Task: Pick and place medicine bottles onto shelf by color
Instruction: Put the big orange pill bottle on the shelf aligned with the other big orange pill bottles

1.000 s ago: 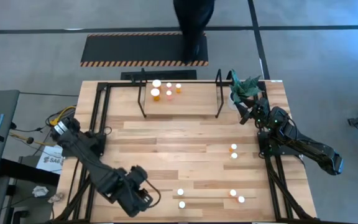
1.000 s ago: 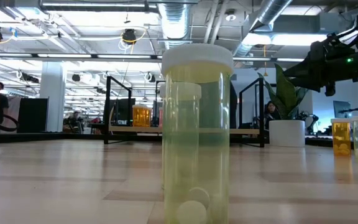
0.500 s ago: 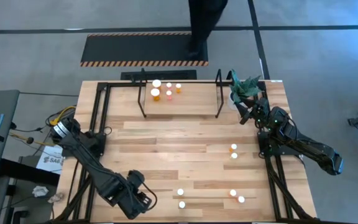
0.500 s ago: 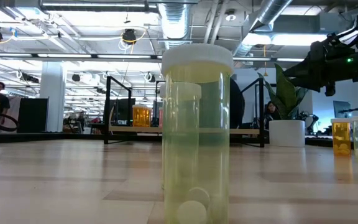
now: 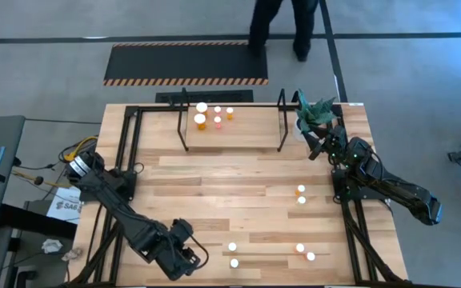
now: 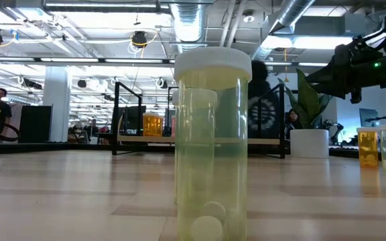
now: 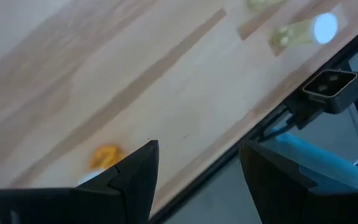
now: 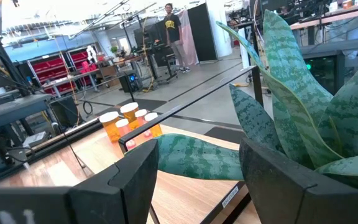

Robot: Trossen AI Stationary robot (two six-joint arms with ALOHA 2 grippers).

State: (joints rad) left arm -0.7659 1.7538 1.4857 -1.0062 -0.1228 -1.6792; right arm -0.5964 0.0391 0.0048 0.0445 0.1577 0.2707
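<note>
Several medicine bottles (image 5: 214, 116) with white caps stand on the wood floor of the black shelf (image 5: 230, 138) at the table's far side; they also show in the right wrist view (image 8: 129, 121). More stand on the table: two pale ones (image 5: 233, 255) near the front edge, two (image 5: 305, 253) at the front right, two (image 5: 300, 195) at the right. My left gripper (image 5: 192, 256) is open and empty, just left of the two pale bottles (image 7: 303, 31). My right gripper (image 5: 314, 146) is open and empty beside the plant.
A white pot with a green plant (image 5: 314, 116) stands at the far right corner, its leaves (image 8: 291, 124) right in front of my right gripper. A pale bottle (image 6: 213, 140) stands very close to the low camera. A person (image 5: 282, 24) walks behind the table by the striped mat (image 5: 186, 64).
My left gripper has shifted a little toward the table's near edge and down, staying open. The person behind the table has walked to the right.
</note>
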